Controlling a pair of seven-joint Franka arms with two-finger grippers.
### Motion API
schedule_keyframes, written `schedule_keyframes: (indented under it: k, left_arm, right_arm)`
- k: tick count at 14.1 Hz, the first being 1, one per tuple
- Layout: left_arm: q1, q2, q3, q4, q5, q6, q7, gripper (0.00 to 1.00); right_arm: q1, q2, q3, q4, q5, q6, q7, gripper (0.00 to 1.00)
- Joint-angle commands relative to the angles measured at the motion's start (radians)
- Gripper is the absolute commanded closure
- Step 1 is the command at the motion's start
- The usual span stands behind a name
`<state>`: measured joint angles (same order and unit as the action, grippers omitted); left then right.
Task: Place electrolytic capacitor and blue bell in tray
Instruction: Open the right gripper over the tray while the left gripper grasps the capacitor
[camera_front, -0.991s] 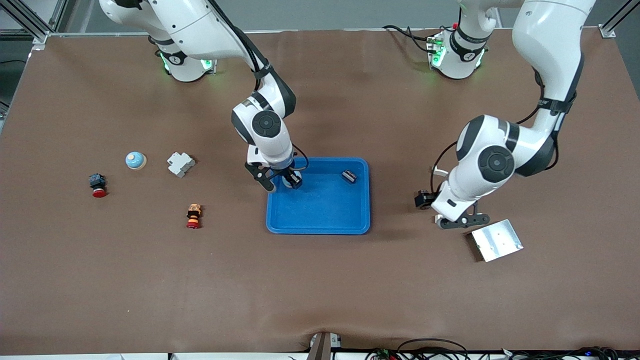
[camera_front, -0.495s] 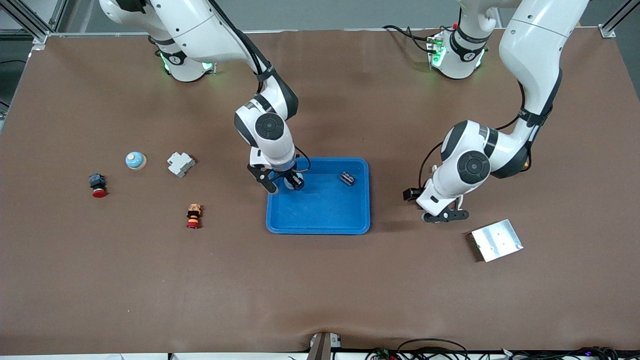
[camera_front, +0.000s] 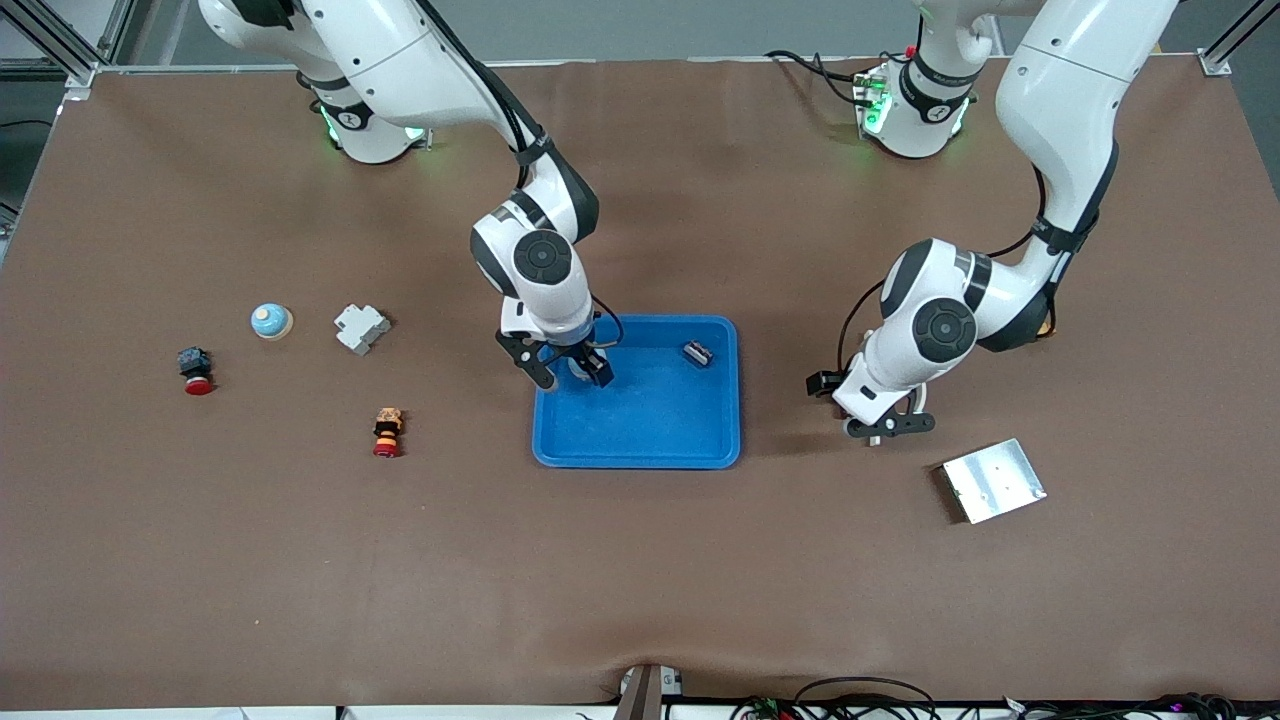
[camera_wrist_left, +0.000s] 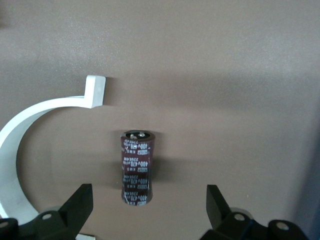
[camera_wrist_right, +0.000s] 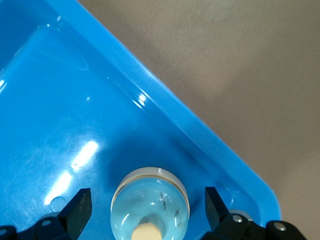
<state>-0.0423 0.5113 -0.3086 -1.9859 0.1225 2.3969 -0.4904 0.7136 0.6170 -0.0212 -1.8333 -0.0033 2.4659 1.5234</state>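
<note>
The bright-blue tray (camera_front: 650, 415) lies mid-table. My right gripper (camera_front: 570, 366) is low in the tray's corner toward the right arm's base, open. Its fingers straddle a light-blue bell (camera_wrist_right: 150, 210) with a cream button that sits in the tray (camera_wrist_right: 200, 135), apart from both fingers. My left gripper (camera_front: 887, 426) is open, low over the table between the tray and the silver plate. In the left wrist view a dark maroon electrolytic capacitor (camera_wrist_left: 136, 167) lies on the brown table between the open fingers of the left gripper (camera_wrist_left: 150, 195). The front view hides it.
A small dark part (camera_front: 697, 352) lies in the tray. A second light-blue bell (camera_front: 270, 321), a grey-white part (camera_front: 361, 328), a red button switch (camera_front: 196, 370) and an orange-red button (camera_front: 387, 432) lie toward the right arm's end. A silver plate (camera_front: 993, 480) lies beside the left gripper.
My left arm has moved from the silver plate's edge toward the tray and come lower. My right gripper has opened wider over the bell in the tray, shifting only slightly.
</note>
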Motion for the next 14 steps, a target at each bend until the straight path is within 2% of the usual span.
schedule_keyframes:
  k: [1,3,7,9,12,14]
  left_arm:
    - [0.01,0.01,-0.006,-0.013,-0.014,0.037,0.0,0.0]
    - [0.01,0.015,-0.006,-0.013,-0.014,0.041,-0.01,0.0]
    - [0.01,0.03,-0.004,-0.011,-0.014,0.042,-0.014,0.0]
    - [0.01,0.042,-0.004,-0.01,-0.014,0.054,-0.014,0.0]
    - [0.01,0.049,-0.001,-0.011,-0.014,0.06,-0.014,0.0]
    - [0.009,0.056,0.0,-0.011,-0.011,0.074,-0.014,0.0]
  right_arm:
    - [0.0,-0.005,-0.019,0.084,-0.02,-0.137,0.0,0.0]
    - [-0.023,-0.038,-0.026,0.124,-0.018,-0.273,-0.067,0.0]
    - [-0.121,-0.161,-0.026,0.112,-0.018,-0.477,-0.296,0.0]
    - [-0.167,-0.226,-0.026,0.051,-0.021,-0.481,-0.389,0.0]
    - [-0.227,-0.316,-0.026,-0.036,-0.092,-0.458,-0.48,0.0]
    - [-0.301,-0.394,-0.026,-0.12,-0.093,-0.417,-0.607,0.0]
